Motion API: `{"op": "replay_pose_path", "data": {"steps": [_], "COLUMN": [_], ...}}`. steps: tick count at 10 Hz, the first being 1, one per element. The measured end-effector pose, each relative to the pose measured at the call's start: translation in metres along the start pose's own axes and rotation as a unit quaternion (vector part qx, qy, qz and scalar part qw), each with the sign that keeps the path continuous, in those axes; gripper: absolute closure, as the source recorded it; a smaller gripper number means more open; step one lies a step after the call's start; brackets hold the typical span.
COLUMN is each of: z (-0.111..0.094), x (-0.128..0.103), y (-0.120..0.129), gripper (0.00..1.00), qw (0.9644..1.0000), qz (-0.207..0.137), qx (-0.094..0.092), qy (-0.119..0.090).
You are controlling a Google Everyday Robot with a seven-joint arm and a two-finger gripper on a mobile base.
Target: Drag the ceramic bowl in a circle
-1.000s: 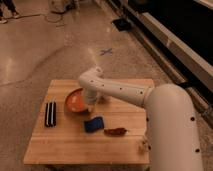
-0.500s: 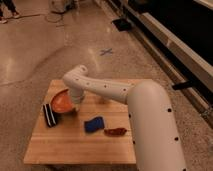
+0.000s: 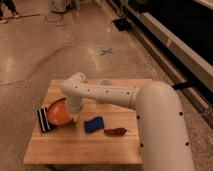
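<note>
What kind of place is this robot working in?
Probably a robotics lab or workshop: a polished concrete floor with a blue tape cross, cables lying at the far end, and a wooden table. The end effector sits at the rim of the ceramic bowl on it.

Arm [image 3: 115, 96]: smooth off-white shell, built from thick round tubular links with a matte finish.

Largest link [image 3: 162, 130]: fills the 4 to 5 o'clock part of the view. It is bulbous, with a few small dark dots [image 3: 180, 113] down its 3 o'clock side.

Slimmer link [image 3: 107, 94]: runs toward 9 o'clock and carries a row of similar dark spots. Screws or holes, cannot tell which.

Elbow cap [image 3: 75, 82]: rounded, at that link's end.

Gripper [image 3: 75, 114]: at the arm's tip, 6 o'clock of the cap. Same pale colour, shadowed.
</note>
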Motion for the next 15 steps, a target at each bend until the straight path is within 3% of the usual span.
{"op": "replay_pose_path", "data": {"steps": [3,5,7,10,12,15], "z": [-0.004,-0.010,-0.018,-0.027,-0.029,-0.022], "x": [0.010,0.038,0.071,0.101,0.108,0.099], "y": [0.056,0.089,0.103,0.083,0.051,0.003], "gripper": [1.00,1.00,1.00,1.00,1.00,1.00], "qw": [0.9985,0.9945,0.9899,0.9883,0.9905,0.9946], "qz": [0.047,0.093,0.124,0.128,0.106,0.065], "qx": [-0.026,-0.040,-0.044,-0.039,-0.032,-0.021], "qy": [0.009,0.029,0.052,0.074,0.081,0.077]}}
